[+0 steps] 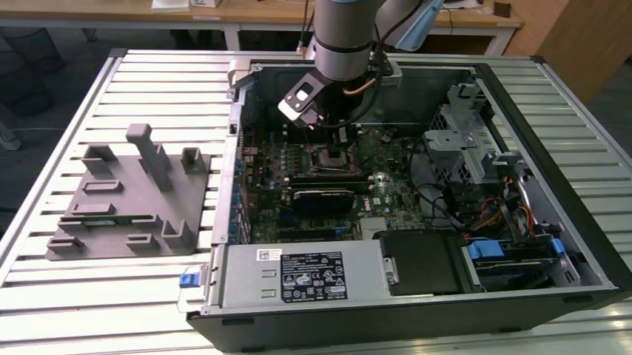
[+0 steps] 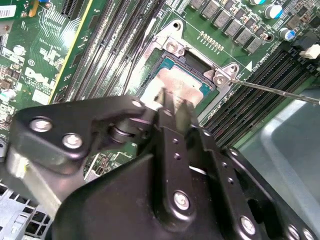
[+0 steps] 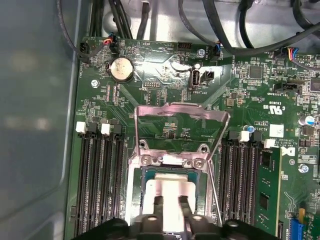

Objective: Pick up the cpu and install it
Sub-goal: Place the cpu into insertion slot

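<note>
I have the arm [image 1: 345, 44] reaching into the open computer case [image 1: 493, 74], with the gripper [image 3: 171, 206] low over the black socket [image 2: 172, 47] on the green board [image 3: 165, 70]. The cpu [image 3: 167, 186] lies flat in that socket, and the metal frame [image 3: 182, 112] is flipped up beside it. The fingers [image 3: 159, 204] stand narrow, a small gap between them, tips over the chip's silvery top. I cannot tell whether they touch it. The grey fixture [image 1: 118, 200] sits outside the case, on the exterior view's left.
</note>
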Robot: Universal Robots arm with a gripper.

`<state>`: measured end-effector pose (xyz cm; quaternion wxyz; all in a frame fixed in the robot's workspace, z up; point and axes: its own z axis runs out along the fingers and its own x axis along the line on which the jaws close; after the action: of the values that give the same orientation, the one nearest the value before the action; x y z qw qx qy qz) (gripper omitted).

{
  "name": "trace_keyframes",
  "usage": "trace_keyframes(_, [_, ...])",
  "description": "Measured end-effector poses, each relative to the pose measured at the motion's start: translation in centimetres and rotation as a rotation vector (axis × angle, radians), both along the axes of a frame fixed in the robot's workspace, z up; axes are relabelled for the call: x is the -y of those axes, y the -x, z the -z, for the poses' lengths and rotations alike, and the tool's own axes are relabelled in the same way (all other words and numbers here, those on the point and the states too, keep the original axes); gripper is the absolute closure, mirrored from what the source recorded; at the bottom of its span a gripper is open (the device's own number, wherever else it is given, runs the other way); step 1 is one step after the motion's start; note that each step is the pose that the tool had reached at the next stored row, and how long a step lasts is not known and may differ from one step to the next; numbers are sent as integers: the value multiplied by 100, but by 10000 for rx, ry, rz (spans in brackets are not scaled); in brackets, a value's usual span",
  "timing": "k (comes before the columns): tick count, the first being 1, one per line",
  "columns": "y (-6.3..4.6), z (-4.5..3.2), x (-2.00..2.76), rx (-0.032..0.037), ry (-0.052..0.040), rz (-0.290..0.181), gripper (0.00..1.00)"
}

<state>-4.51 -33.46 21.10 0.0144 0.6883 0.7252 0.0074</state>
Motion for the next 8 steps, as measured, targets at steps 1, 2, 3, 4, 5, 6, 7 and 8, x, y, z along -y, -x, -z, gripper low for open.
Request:
trace_keyframes(1, [0, -3, 0, 0, 0, 0, 77])
trace_keyframes(2, [0, -6, 0, 0, -1, 0, 83])
trace_keyframes(3, [0, -10, 0, 0, 0, 0, 83])
trace_keyframes(4, [0, -14, 0, 0, 0, 0, 89])
trace_keyframes(5, [0, -20, 0, 0, 0, 0, 89])
trace_keyframes(6, [0, -27, 0, 0, 0, 0, 89])
trace_keyframes(7, [0, -34, 0, 0, 0, 0, 89])
trace_keyframes(8, [0, -41, 0, 0, 0, 0, 89])
